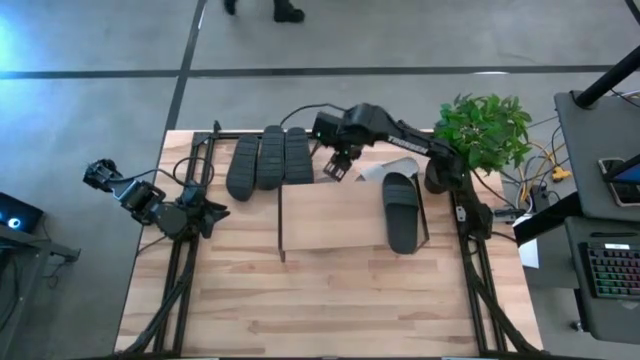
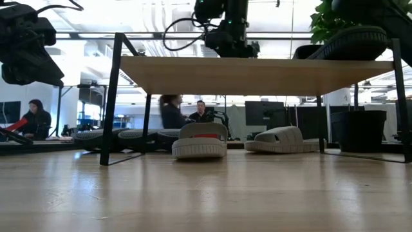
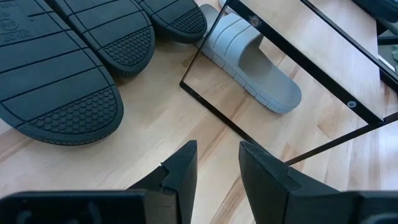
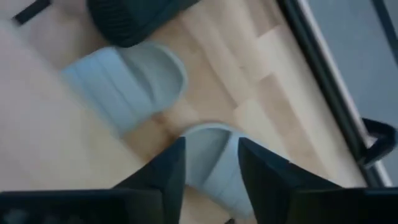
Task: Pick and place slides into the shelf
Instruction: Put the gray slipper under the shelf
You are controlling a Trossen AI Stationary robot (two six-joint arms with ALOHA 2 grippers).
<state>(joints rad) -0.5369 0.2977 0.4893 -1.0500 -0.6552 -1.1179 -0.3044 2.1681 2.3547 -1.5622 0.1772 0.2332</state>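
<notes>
My right gripper (image 4: 208, 163): over shelf's (image 1: 330, 215) rear edge, fingers parted, empty | black slide (image 1: 402, 210) on top | left gripper (image 3: 217, 168): parted, empty, table's left.

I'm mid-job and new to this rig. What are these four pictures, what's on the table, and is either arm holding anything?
This is a two-armed robot working at a wooden table. One picture looks straight down from above, and one looks level across the table top. The other two come from a camera on each wrist.

The left arm waits at the table's left edge, jaws open and empty. The right arm reaches over the back of the shelf, jaws open, holding nothing.

Three dark slides lie soles up beside the shelf. A fourth dark slide sits on its top board. Two light grey slides rest on the table beneath that board.
</notes>
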